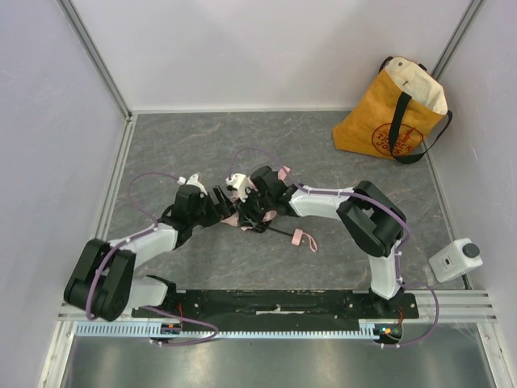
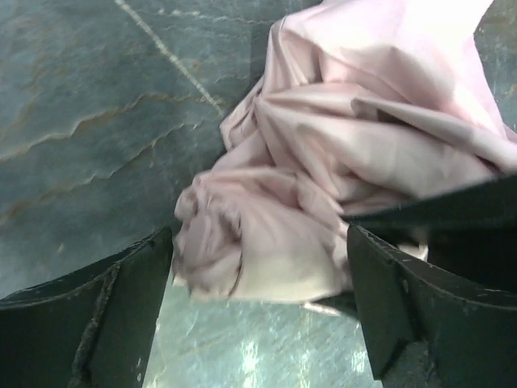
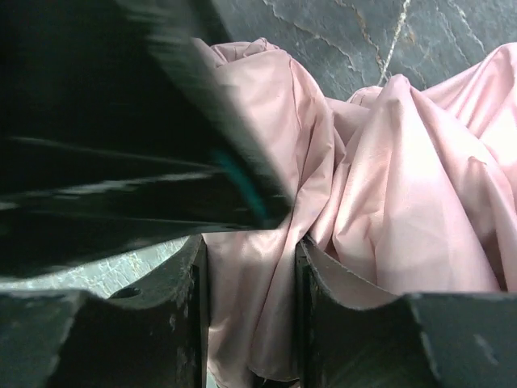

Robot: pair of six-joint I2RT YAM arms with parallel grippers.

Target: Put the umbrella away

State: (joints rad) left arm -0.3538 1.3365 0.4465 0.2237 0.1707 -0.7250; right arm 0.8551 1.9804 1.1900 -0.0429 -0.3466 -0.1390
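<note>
The pale pink folding umbrella (image 1: 271, 216) lies crumpled on the grey floor at the centre, mostly hidden under both grippers. Its thin black shaft runs right to the small pink handle and strap (image 1: 302, 238). My right gripper (image 1: 257, 204) is shut on a fold of the pink fabric (image 3: 388, 202); the fold sits pinched between its fingers (image 3: 250, 267). My left gripper (image 1: 226, 207) is open, its fingers wide apart on either side of a bunched end of the fabric (image 2: 266, 242), with the tips (image 2: 257, 259) level with the bundle just above the floor.
A yellow tote bag (image 1: 392, 113) with black straps stands at the back right by the wall. A small white device (image 1: 456, 259) sits at the right near the front rail. Walls enclose the grey floor (image 1: 202, 145) on three sides.
</note>
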